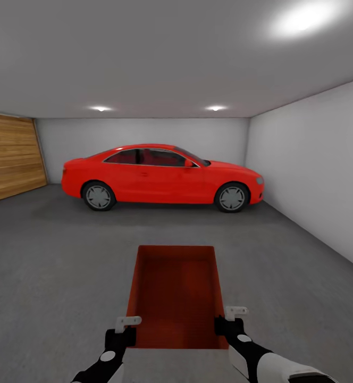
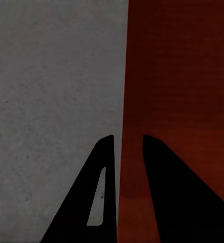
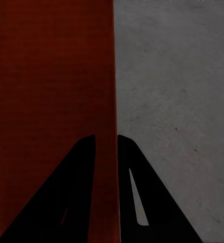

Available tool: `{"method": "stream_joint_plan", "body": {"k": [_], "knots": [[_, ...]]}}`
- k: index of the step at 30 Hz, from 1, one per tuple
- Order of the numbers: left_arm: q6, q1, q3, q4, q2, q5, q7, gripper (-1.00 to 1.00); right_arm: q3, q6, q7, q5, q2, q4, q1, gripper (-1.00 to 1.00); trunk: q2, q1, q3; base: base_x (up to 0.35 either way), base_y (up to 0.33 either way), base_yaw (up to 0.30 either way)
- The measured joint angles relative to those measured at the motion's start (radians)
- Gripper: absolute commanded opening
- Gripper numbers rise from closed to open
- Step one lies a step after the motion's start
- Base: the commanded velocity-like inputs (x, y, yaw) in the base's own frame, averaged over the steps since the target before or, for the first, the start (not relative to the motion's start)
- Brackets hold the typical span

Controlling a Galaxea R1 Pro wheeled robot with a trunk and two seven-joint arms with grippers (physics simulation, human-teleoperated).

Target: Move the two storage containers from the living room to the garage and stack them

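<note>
In the garage, short of the red car (image 1: 163, 180), one storage container (image 1: 176, 298) is carried open side up above the grey concrete floor (image 1: 49, 255), well apart from the car and roughly level with its middle. A wooden door (image 1: 9, 159) stands to the left of the car, a pale wall (image 1: 320, 175) to its right.

Left gripper (image 1: 127, 325): set on the container's left wall near the corner closest to the robot. The left wrist view shows one finger outside the wall and one inside, the wall (image 2: 123, 152) running between them, so it is narrow and clamped on that wall.

Container: an orange-red box, no lid, plain smooth walls. Judged stiff and light when empty, but slippery on the flat faces. The thin upper walls are the practical hold, one per side, as taken here.

Right gripper (image 1: 228, 315): set on the right wall opposite the left gripper. The right wrist view shows its fingers straddling the wall edge (image 3: 115, 152), closed narrow on it.

The container extends forward from both grippers toward the car; its base appears clear of the floor, though the gap cannot be confirmed.
</note>
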Motion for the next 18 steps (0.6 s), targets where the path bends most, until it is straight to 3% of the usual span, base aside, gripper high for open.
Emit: {"method": "stream_joint_plan", "body": {"k": [18], "knots": [[0.000,0.000,0.000,0.000,-0.001,0.000,0.000,-1.00,0.000,0.000,0.001,0.000,-0.001,0.000,0.000,-1.00,0.000,0.000,0.000,0.321,0.000,0.000]]}}
